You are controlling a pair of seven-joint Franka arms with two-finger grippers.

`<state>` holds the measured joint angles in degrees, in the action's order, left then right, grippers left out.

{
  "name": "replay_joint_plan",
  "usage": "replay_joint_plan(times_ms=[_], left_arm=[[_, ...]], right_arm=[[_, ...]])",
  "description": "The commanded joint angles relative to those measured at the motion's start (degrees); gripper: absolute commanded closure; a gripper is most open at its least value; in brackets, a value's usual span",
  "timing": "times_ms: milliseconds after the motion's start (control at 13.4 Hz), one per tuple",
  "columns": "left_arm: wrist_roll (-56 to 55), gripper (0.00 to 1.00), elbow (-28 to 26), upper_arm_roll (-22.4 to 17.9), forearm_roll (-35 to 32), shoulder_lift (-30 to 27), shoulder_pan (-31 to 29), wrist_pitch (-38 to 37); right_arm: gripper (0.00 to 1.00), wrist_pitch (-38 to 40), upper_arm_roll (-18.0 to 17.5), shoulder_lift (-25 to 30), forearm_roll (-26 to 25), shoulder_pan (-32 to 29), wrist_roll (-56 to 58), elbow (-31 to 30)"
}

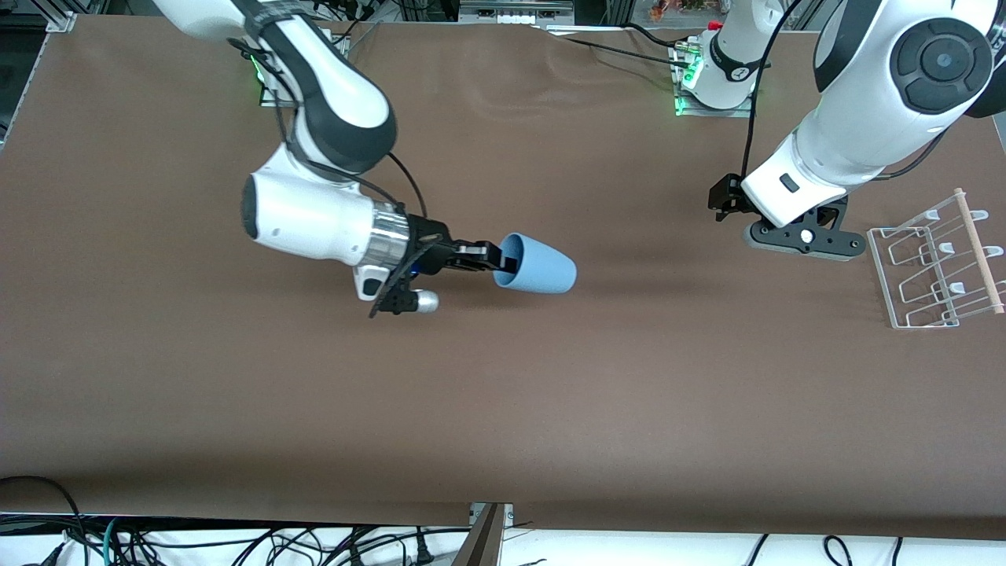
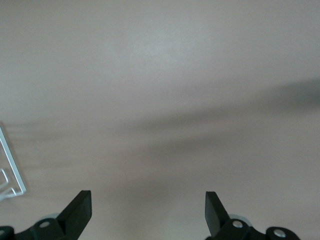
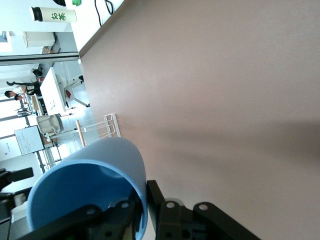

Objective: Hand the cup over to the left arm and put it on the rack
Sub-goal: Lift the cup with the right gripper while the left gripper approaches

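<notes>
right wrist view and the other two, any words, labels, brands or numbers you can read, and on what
"お茶": green characters on the white bottle off the table in the right wrist view, read with some doubt.
Whiteboard in the room: marks too small to read.
Left arm's base in the front view: small dark mark, unreadable.
Cup, rack, table: no text.
Left wrist view: no text.

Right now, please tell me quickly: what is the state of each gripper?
Left gripper: open, holding nothing, over the table beside the rack.
Right gripper: shut on the rim of the blue cup, held sideways above the table.
</notes>
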<state>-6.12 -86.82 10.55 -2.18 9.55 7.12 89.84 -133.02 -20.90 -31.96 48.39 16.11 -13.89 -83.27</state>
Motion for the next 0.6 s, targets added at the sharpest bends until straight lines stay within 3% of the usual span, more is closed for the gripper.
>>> replay_joint_plan(times_ms=[0, 373, 522], left_arm=[[11.78, 0.00, 0.08, 0.35, 1.48, -0.40, -0.35, 3.56], [42.29, 0.00, -9.84, 0.26, 6.39, -2.86, -0.53, 18.94], [55.00, 0.00, -11.79, 0.35, 8.85, -2.87, -0.36, 21.16]], right_arm=[[1.00, -0.22, -0.02, -3.19, 1.97, 1.37, -0.43, 5.30], [1.00, -0.22, -0.02, -3.81, 3.47, 3.48, -5.17, 9.35], [1.00, -0.22, -0.02, -3.81, 3.47, 3.57, -5.71, 9.53]])
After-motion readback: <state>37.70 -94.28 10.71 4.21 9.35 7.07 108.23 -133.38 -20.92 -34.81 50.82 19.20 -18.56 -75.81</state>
